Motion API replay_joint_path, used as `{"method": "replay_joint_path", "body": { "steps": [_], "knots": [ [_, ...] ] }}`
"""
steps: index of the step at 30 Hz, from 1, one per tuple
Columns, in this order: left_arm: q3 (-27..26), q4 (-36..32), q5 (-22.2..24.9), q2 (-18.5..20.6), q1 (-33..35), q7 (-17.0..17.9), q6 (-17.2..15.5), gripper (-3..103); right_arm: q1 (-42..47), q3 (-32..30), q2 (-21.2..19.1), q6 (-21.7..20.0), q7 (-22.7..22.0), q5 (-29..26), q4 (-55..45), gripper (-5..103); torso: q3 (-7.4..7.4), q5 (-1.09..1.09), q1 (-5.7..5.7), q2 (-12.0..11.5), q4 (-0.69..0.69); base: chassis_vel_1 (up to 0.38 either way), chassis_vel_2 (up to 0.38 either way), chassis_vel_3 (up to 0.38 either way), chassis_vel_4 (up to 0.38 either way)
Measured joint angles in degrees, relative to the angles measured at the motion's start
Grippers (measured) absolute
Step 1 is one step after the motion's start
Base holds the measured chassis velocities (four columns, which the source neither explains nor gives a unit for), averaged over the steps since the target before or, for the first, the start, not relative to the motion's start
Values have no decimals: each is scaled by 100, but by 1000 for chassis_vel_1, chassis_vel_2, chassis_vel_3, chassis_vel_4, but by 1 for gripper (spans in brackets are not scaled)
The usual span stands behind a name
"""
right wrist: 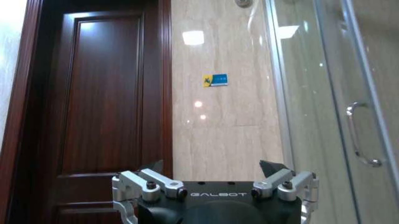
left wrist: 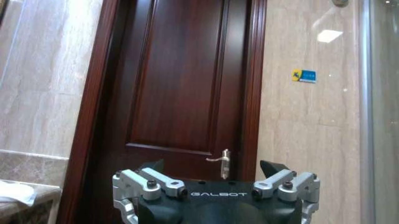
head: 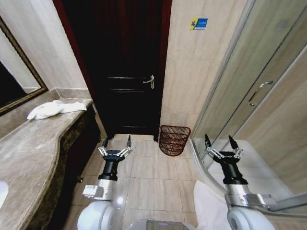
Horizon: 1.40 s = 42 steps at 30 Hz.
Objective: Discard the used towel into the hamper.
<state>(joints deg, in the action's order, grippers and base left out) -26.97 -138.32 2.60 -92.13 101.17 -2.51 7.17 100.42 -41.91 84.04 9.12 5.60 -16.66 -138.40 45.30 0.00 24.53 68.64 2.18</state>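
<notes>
Starting from scratch: both arms idle low in frame, left gripper (head: 115, 144) and right gripper (head: 221, 143) spread wide, holding nothing. Towel (head: 50, 109) sits at the far end of the counter (head: 29, 153), upper left, well apart from both. Hamper (head: 174, 139) is centre frame on the floor by the door (head: 124, 67), between the grippers. I'd reach with the left arm and pinch the bunched middle.

"GALBOT" stands in pale letters on the dark body of the left gripper (left wrist: 212, 169) and the right gripper (right wrist: 212, 168). The blue-and-yellow wall sticker (right wrist: 215, 80) is unreadable.
</notes>
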Motion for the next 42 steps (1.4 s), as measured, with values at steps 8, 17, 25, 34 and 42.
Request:
{"method": "replay_joint_path", "body": {
  "steps": [8, 17, 25, 34, 42],
  "knots": [
    [-11, 0, -7, 0, 14, 0, 0, 100, -10, 28, 13, 6, 41, -4, 2, 100, 0, 0, 1, 0, 0, -131, 135, 137, -131],
    [-18, -2, -13, 0, 11, 2, -7, 100, -20, 43, 31, 15, 55, -4, 3, 100, 0, 0, 1, 0, 0, -151, 153, 157, -159],
    [-11, -2, -28, -1, 45, 26, 6, 100, -52, 38, 3, 20, 56, -16, 9, 100, 0, 1, 0, 0, 1, -165, 178, 168, -180],
    [-78, 20, 86, 0, 25, 98, -16, 100, -126, 33, -9, 203, 40, -15, 111, 100, 2, -1, 7, -4, -1, -165, 156, 148, -144],
    [-65, 20, 272, -1, 49, 175, -110, 100, -173, 10, -68, 200, 41, -47, 98, 100, -1, 1, -3, 0, 0, 22, -15, -18, 29]
  ]
}}
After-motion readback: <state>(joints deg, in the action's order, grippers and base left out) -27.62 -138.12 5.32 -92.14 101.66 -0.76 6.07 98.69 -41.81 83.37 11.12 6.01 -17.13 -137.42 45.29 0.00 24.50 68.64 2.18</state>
